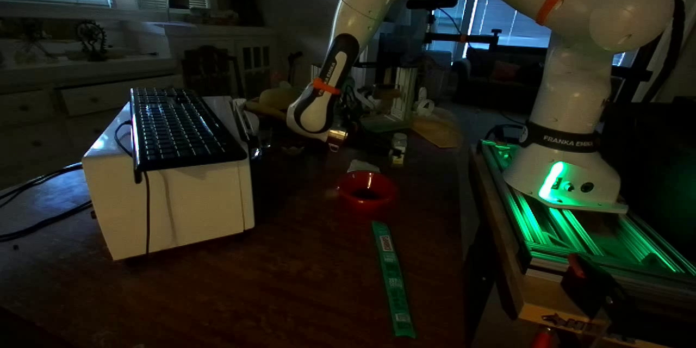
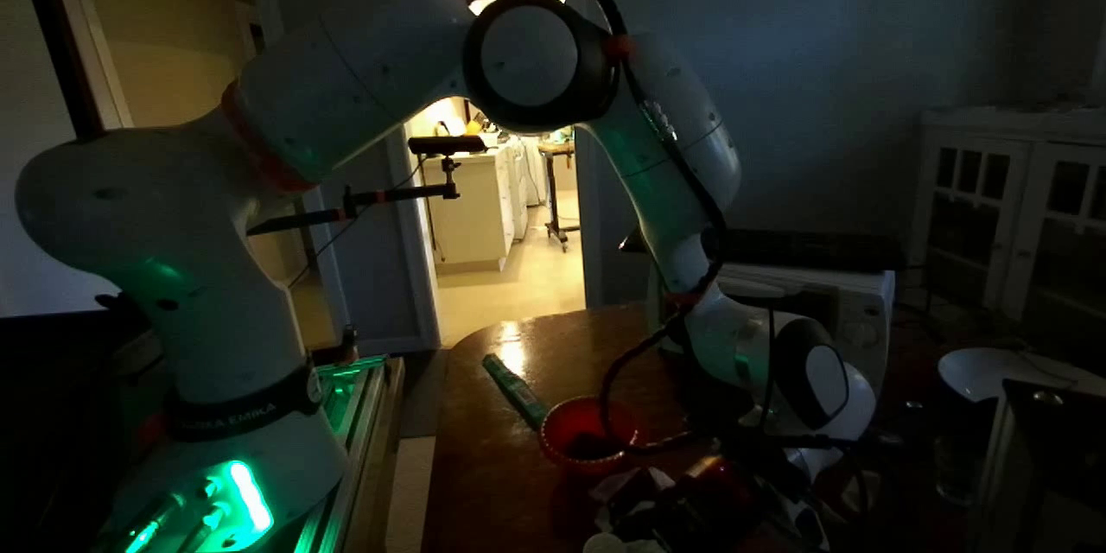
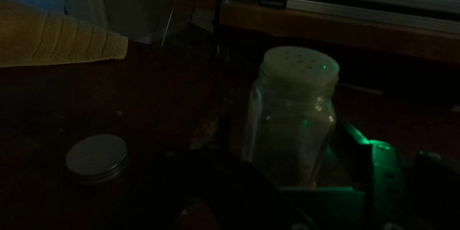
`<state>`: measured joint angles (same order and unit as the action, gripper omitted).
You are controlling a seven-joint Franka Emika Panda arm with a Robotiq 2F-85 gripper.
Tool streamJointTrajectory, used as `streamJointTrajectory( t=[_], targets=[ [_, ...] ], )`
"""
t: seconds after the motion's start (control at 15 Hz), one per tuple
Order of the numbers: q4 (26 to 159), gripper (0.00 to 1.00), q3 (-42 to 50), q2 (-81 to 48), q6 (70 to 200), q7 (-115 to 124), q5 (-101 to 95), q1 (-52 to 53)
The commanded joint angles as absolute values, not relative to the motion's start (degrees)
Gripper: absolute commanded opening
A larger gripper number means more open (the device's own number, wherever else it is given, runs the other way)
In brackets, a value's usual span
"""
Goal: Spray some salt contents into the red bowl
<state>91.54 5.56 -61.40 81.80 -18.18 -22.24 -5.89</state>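
Glass shaker (image 3: 291,116) stands framed by your pincer (image 3: 285,125); whether it grips, you cannot tell here; likely light, stiff, slick, breakable; hold mid-body, under the perforated cap (image 3: 300,69); red bowl (image 1: 367,206) sits on the bench (image 1: 283,277).

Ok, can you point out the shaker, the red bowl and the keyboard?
Shaker (image 3: 291,125): in the wrist view, on its clear body.
Red bowl (image 1: 367,206): in an exterior view, on its near wall.
Keyboard (image 1: 179,128): in an exterior view, on its keys.
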Motion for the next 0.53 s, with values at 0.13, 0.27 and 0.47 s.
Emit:
streamJointTrajectory(
  t=[0.13, 0.27, 0.47],
  targets=[
    [88.92, 0.27, 5.02, -63.36, 79.27, -17.04, -23.68, -5.23],
    [88.68, 0.25, 5.02, -63.59, 79.06, -16.95, -23.71, -5.15],
    [89.11, 0.24, 4.96, -62.79, 79.07, -16.62, -23.41, -5.25]
  ],
)
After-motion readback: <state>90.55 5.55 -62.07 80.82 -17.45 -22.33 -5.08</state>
